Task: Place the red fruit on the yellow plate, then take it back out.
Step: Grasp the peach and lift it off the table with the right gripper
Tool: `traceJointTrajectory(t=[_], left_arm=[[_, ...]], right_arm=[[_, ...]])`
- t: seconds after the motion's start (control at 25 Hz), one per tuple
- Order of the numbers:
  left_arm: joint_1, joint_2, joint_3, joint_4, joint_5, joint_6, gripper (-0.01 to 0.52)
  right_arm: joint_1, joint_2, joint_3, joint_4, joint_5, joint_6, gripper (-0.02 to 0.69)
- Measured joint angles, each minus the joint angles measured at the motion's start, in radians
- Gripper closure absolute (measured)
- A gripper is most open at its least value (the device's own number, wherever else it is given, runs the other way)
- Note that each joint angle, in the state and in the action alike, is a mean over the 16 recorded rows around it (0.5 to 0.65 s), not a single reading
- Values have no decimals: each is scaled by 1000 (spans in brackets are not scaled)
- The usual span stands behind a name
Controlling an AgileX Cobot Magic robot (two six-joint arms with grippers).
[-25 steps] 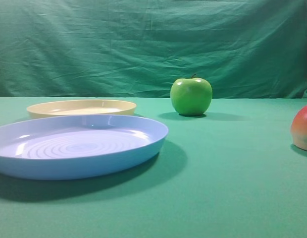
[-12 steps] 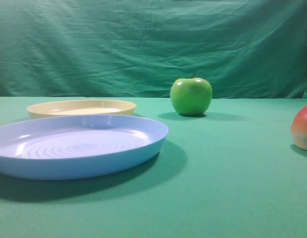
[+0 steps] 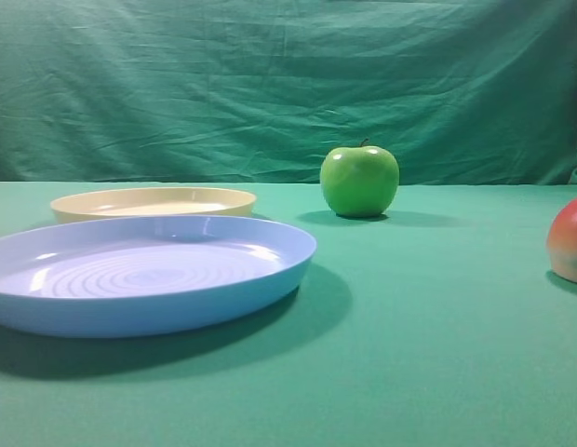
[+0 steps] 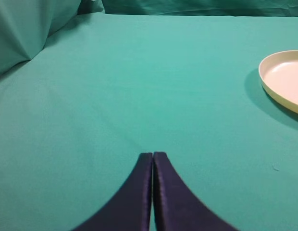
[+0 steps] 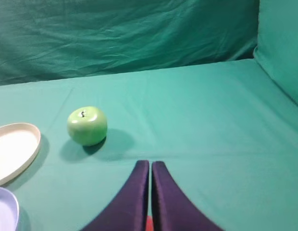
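**Red fruit untouched at the right edge, both pairs of fingers pressed together on nothing**

Exterior high view: the red fruit (image 3: 570,239) sits on the green-covered worktop (image 3: 428,354) at the far right edge of the frame, cut off by it, red above and peach-yellow low down. The yellow plate (image 3: 154,201) lies well to the left and farther back, with nothing on it. In front of it, nearer the camera, is the larger light-blue plate (image 3: 144,270). A green apple (image 3: 359,181) stands between the 2 sides, toward the back by the green backdrop (image 3: 270,84). No arm shows here.

Left wrist view: the left gripper (image 4: 153,156) has its 2 dark fingers (image 4: 139,192) clenched together, tip against tip, gripping nothing, over bare cloth. The yellow plate's rim shows at the right edge, well apart from the fingers.

Right wrist view: the right gripper (image 5: 150,164) is likewise clenched and empty. A sliver of red shows at the bottom edge between the fingers, probably the fruit just below them. The green apple and the plate lie farther off to the left.

Judging by its look, the fruit is stiff, smooth and round, so likely to roll or slip. The fingers would need to release first, then take it across its widest middle, squarely, with a gentle squeeze.
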Motion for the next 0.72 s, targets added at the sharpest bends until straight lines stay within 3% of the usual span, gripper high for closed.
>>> traceJointTrajectory(t=[0.32, 0.72], left_arm=[[0, 0, 0, 0, 0, 0, 514], [0, 0, 0, 0, 0, 0, 514]], right_arm=[[28, 195, -98, 30, 215, -49, 665], [182, 546, -313, -170, 428, 9, 665]])
